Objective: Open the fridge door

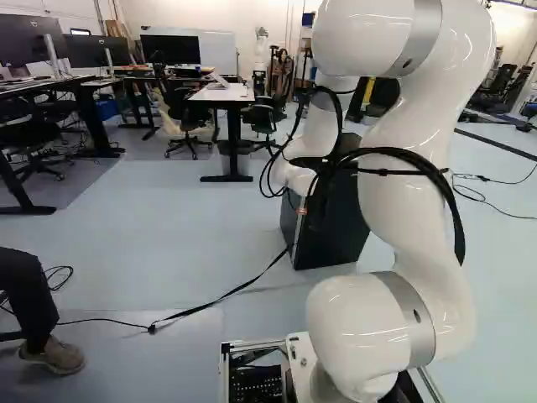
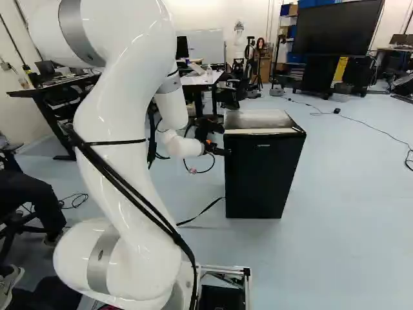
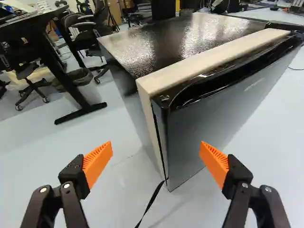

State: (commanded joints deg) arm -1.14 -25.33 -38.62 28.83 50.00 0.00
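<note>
My fridge is standing on the floor, ahead of my arm. In the right base view, my gripper is hanging just left of the fridge's upper part. A strap is running leftward along the floor from near its foot. Farther back, a desk is standing to its left and a big screen to its right.
</note>
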